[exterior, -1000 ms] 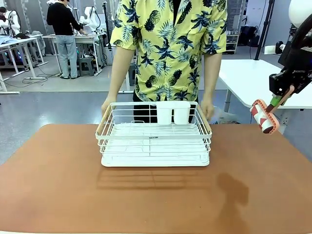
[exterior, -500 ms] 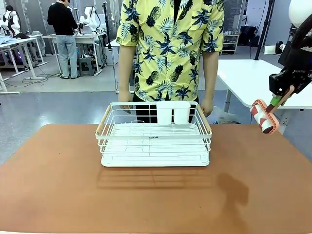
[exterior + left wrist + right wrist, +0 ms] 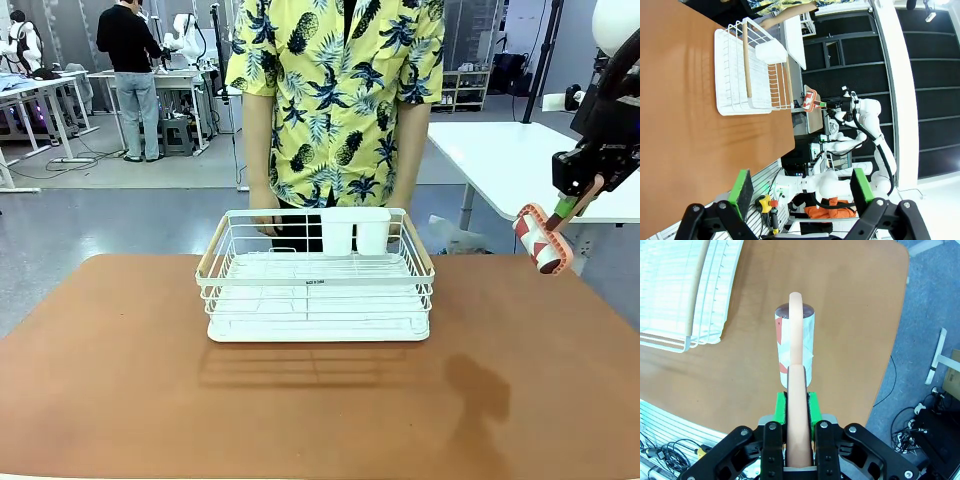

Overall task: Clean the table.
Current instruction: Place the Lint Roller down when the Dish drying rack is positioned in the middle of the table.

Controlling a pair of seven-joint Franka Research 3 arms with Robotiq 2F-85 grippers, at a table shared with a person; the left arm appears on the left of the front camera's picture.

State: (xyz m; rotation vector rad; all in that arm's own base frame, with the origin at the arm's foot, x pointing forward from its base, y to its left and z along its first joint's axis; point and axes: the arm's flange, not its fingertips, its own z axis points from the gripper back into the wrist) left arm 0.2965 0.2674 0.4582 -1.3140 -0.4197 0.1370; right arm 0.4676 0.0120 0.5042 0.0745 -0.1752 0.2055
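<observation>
The reddish-brown table (image 3: 120, 380) spans the front view, with a white wire dish rack (image 3: 316, 275) standing on its far middle. My right gripper (image 3: 577, 192) hangs above the table's far right corner, shut on the peach handle of a lint roller (image 3: 541, 238) with a red-and-white roll. In the right wrist view the green pads (image 3: 782, 407) clamp the handle, and the lint roller (image 3: 794, 347) hovers over the table (image 3: 850, 330) beside the rack (image 3: 685, 295). My left gripper (image 3: 802, 190) is open and holds nothing, well back from the table (image 3: 685, 135) and rack (image 3: 747, 70).
A person in a yellow patterned shirt stands at the far edge, one hand (image 3: 265, 222) at the rack's far rim. Two white cups (image 3: 355, 232) sit in the rack's back compartment. A white table (image 3: 510, 160) stands behind on the right. The near half of the brown top is bare.
The person has taken both hands off the rack's side handles and shifted to the left. My right gripper and the roller have stayed put.
</observation>
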